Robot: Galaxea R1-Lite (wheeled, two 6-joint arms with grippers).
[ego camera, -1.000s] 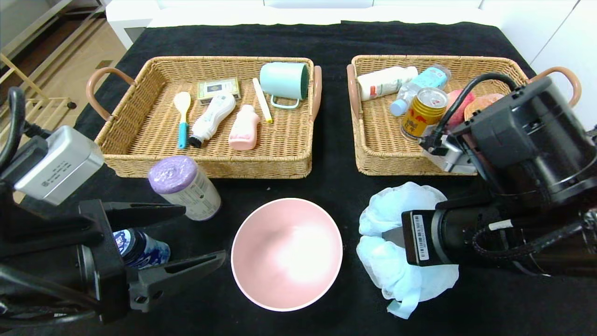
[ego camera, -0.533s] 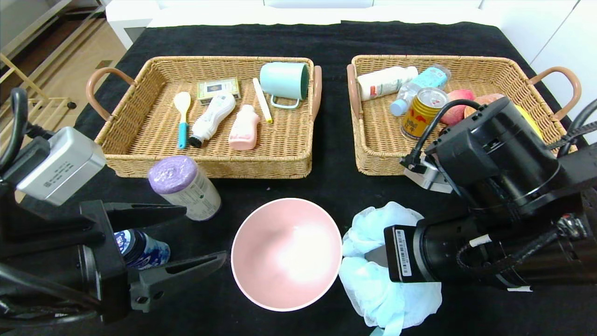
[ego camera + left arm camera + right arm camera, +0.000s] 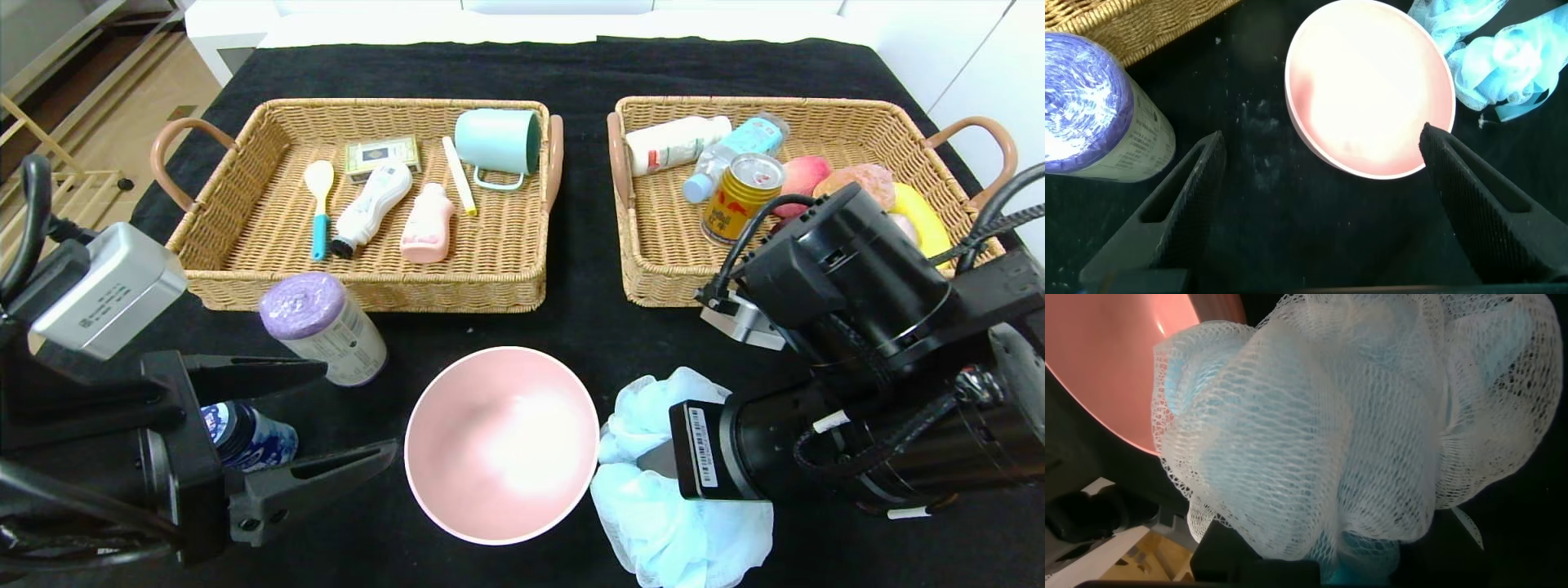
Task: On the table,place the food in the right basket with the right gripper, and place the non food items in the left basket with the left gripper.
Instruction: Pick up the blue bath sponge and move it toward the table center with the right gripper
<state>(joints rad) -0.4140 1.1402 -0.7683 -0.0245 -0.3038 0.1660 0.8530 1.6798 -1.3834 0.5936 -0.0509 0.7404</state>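
The right pincer [image 3: 653,457], hidden under its own black wrist, sits low over the fluffy light blue mesh bath pouf [image 3: 678,506], and the right wrist view shows mesh bunched against it; whether its fingers are apart or clamped on the mesh cannot be told. The main risk, as I judge it, is that the netting snags on a finger and travels with the arm, ending up in the right wicker basket [image 3: 645,269] among the food, or drags against the large pale pink bowl [image 3: 501,445], which it touches at the rim. The arm reaches in from the right, forearm nearly level, elbow bulk over the basket's near wall, where a swing could knock the gold-and-red drink can [image 3: 737,198] standing inside. The left pincer [image 3: 343,412] hangs low at the near left, its 2 long dark fingers spread wide apart and holding nothing, with the small dark blue jar [image 3: 245,433] between them and the white canister with purple cap [image 3: 322,327] just beyond the far finger. The black-draped table [image 3: 588,327] carries it all.
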